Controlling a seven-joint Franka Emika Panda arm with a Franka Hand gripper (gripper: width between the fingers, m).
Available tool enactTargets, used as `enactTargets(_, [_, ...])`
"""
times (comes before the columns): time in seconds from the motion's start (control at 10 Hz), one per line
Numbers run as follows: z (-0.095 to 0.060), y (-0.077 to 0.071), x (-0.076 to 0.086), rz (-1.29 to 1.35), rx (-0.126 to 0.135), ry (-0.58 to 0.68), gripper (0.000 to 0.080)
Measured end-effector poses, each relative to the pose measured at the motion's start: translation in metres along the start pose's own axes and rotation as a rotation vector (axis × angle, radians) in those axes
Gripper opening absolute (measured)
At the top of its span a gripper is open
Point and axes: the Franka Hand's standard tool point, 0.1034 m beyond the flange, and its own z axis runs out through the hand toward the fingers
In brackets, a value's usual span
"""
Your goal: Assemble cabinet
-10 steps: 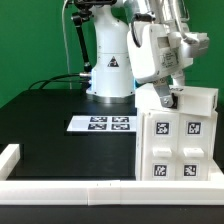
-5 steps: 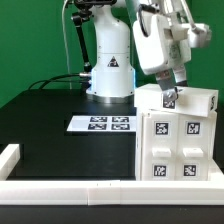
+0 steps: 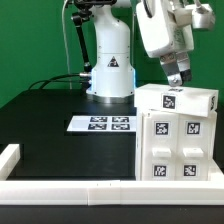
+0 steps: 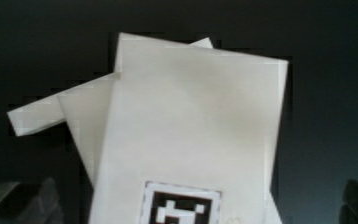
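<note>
I see the cabinet (image 3: 177, 138) standing upright on the black table (image 3: 60, 150) at the exterior view's right, tags facing cam, up against the white front rail (image 3: 70, 187). Gripper (image 3: 174, 77) hangs just above its top, apart, holding nothing; jaws fully open. Marker board (image 3: 101, 124) lies flat nr robot base (image 3: 108, 70).
</note>
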Motion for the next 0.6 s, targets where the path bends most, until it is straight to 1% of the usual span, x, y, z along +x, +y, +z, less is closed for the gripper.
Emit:
enactTargets(0.1, [-0.0009, 0.0007, -0.0001, -0.2, -0.03, 0.001, 0.0797])
enactTargets(0.2, [-0.0027, -0.0018, -0.0025, -0.348, -0.046, -0.009, 0.0797])
enactTargets(0.3, [-0.0044, -0.004, -0.0047, -0.469, -0.055, -0.02, 0.0797])
enactTargets(0.4, [-0.0054, -0.0032, -0.0077, -0.607, -0.077, -0.038, 0.0797])
enactTargets(0.6, [-0.0051, -0.0037, -0.0074, -0.746, -0.074, -0.042, 0.0797])
